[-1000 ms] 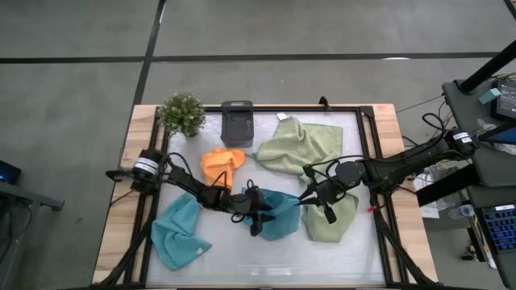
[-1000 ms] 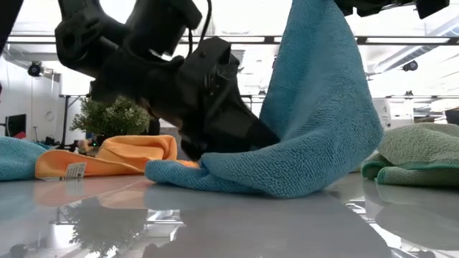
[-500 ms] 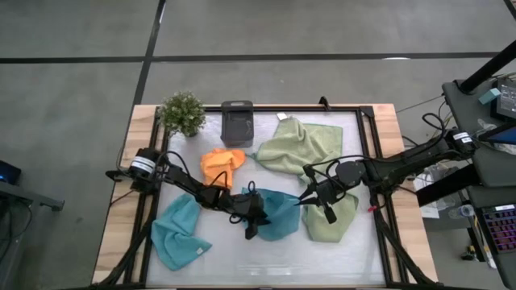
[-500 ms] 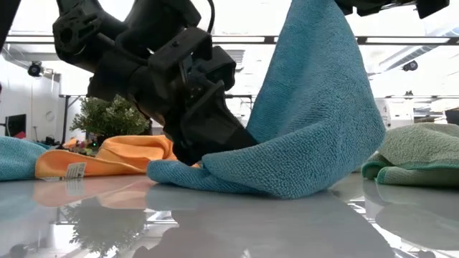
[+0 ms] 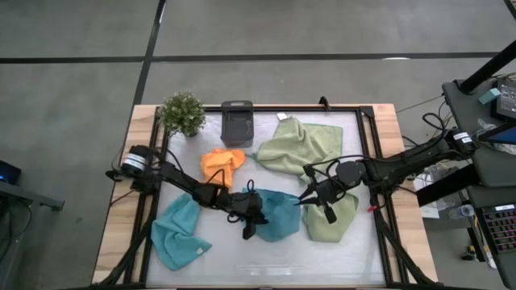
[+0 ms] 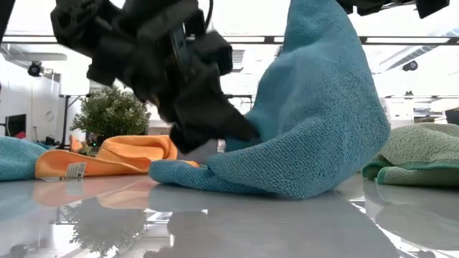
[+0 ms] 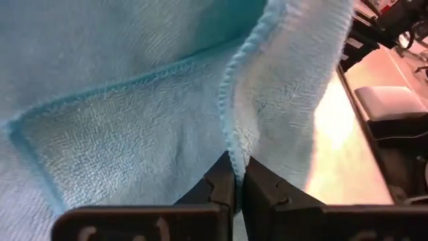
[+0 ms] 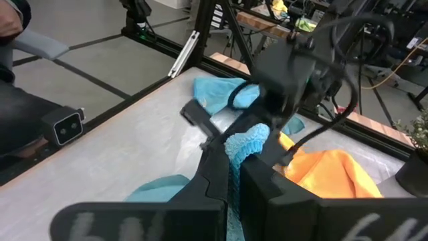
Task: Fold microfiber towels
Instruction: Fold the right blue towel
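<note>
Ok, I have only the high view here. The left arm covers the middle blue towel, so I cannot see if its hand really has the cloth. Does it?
Observer: Yes. The left wrist view shows the left hand shut on a hemmed edge of the middle blue towel.
Operator: And the right hand?
Observer: The right hand is shut on another part of that towel; the low view shows it hanging like a tent from above.
Operator: Does the towel touch the table?
Observer: Yes, its lower folds rest on the table.
</note>
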Tool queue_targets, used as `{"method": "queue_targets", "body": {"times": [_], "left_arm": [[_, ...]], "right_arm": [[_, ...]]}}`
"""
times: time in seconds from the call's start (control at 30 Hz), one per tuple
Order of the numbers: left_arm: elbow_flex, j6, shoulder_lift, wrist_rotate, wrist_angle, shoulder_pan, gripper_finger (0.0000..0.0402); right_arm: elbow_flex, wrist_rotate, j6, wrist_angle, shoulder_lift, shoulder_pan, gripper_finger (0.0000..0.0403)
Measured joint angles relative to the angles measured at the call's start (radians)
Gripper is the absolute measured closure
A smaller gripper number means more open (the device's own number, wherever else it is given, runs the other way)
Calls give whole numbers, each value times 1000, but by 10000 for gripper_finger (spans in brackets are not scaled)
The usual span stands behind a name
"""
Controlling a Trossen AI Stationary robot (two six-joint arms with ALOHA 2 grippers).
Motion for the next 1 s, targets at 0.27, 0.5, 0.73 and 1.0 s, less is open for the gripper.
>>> {"method": "queue_targets", "body": {"times": [0.27, 0.5, 0.73, 1.0], "left_arm": [[-1, 4, -196, -58, -194, -20, 401], [-3, 14, -272, -120, -251, -31, 401], [-3, 5, -284, -120, -265, -41, 402], [16, 0, -337, -117, -331, -71, 402]], "right_arm": [[0, 14, 17, -6, -19, 5, 394], [0, 14, 33, -8, -24, 10, 394], [0, 14, 41, -11, -28, 35, 394], [0, 65, 48, -5, -52, 67, 394]]}}
